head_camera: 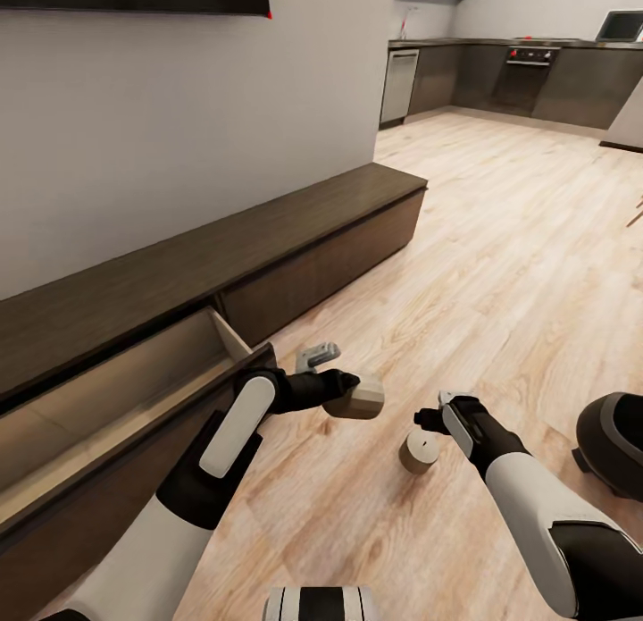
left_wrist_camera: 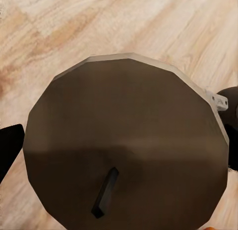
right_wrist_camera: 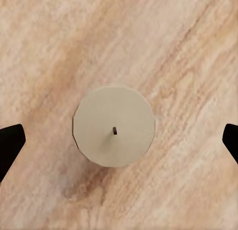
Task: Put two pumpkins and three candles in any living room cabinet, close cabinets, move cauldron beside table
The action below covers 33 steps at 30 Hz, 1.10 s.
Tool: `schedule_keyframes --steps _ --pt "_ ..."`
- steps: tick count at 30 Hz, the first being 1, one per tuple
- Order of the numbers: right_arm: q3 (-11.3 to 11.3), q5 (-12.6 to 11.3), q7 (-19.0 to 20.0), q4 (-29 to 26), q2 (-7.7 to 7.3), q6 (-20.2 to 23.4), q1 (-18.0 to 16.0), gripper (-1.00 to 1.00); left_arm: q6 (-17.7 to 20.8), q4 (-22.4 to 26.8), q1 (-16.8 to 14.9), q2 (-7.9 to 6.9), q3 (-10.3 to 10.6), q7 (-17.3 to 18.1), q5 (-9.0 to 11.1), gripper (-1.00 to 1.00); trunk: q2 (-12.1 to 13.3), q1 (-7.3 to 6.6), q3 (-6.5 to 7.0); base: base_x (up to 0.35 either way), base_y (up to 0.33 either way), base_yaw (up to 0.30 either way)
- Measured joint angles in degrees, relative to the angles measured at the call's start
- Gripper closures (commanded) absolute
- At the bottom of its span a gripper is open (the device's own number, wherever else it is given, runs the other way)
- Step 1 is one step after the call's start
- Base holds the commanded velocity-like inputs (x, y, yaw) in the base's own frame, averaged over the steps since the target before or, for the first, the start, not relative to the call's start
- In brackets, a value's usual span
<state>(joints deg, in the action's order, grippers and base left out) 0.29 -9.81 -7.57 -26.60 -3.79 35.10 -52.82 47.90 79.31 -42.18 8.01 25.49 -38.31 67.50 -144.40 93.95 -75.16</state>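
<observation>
Holding one candle (head_camera: 362,395) clamped in our left gripper (head_camera: 350,390) beside the open cabinet drawer (head_camera: 107,398); right gripper (head_camera: 435,413) spread above a second candle (head_camera: 418,449) on the floor (head_camera: 500,272); descending off-centre could tip it.

candle A (head_camera: 355,396): taupe, held tilted | candle B (head_camera: 418,450): upright, floor | cabinet (head_camera: 134,371): drawer open, seemingly empty

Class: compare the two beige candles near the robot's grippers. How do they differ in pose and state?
The stubby beige candle in the left gripper is held off the wooden floor and tilted; the stubby beige candle on the floor stands upright, ungripped, beside the open right gripper. Both are short cylinders with dark wicks.
</observation>
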Motion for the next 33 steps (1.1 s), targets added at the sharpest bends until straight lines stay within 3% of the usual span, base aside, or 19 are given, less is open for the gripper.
schedule_keyframes --steps 15,21,33 --pt "0.0 0.1 0.0 0.0 0.10 0.0 0.1 -1.00 -0.2 0.1 1.1 -0.13 -0.6 -0.1 0.1 1.00 0.0 0.00 0.00 0.200 0.000 0.000" --pt "0.0 0.0 0.0 0.1 0.09 0.0 0.1 -1.00 -0.3 1.7 1.1 0.11 -1.8 -0.1 0.5 1.00 -0.1 0.17 -1.32 0.015 0.000 0.000" --pt "0.0 -0.2 0.1 0.0 0.03 0.1 0.1 -1.00 -0.2 2.0 1.1 -0.07 -2.1 -0.1 0.5 1.00 -0.2 0.48 -3.98 0.001 0.000 0.000"
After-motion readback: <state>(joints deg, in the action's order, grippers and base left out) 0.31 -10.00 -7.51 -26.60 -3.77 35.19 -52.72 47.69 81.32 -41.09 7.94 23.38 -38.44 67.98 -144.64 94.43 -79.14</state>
